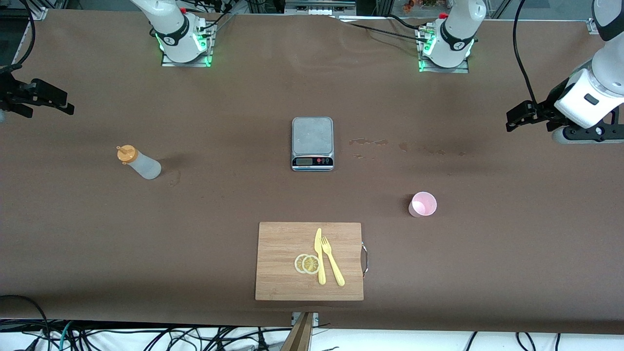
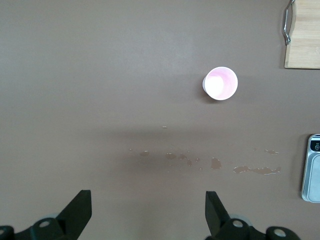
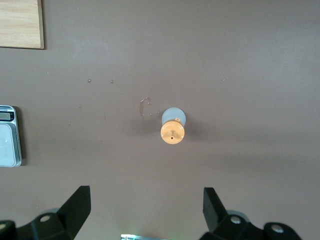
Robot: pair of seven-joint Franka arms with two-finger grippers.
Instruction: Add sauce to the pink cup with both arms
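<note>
Both my arms hung high at their table ends, nothing yet held. My right gripper [image 3: 141, 210], fingers spread wide, was above the table with the upright sauce [image 3: 173, 126] just ahead of its fingertips; my left gripper [image 2: 148, 212], equally spread, faced the pink cup [image 2: 220, 83] standing farther ahead and off-centre. I judged a low squeeze on the bottle's body, below the cap, would serve best, and that the cup needed steadying.

High front camera facing the arm bases, whole table [image 1: 97, 234] in frame, both wrist cameras looking straight down from well above, each sharing the scale [image 1: 312, 143] with it
</note>
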